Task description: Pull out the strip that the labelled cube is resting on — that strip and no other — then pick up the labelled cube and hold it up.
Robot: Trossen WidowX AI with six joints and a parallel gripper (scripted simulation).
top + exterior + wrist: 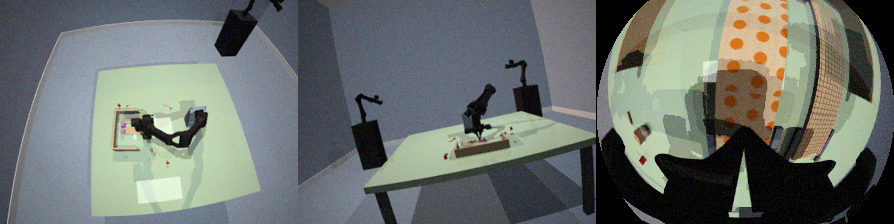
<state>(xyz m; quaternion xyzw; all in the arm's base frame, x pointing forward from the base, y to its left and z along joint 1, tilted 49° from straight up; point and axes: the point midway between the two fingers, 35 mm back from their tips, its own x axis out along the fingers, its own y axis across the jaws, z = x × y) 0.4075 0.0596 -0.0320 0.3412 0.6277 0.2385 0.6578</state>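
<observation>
A magenta cube [123,125] and a lavender cube [122,130] sit side by side at the closed end of the wooden frame; no label can be read on either. An orange-dotted strip [762,36] [130,130] runs from the lavender cube towards the arm. A strip with a fine grid [831,80] lies beside it, to the right in the wrist view. My gripper [744,131] [480,140] is shut with nothing seen between its fingertips. It points down low over the dotted strip; whether it touches the strip cannot be told. The arm hides its fingertips in the top view.
The wooden frame [114,130] [483,150] has low walls around the strips and is open towards the arm base. Small red pieces [167,162] [445,157] [642,160] and tan bits [150,160] lie outside it. Pale patches show on the green table [225,158].
</observation>
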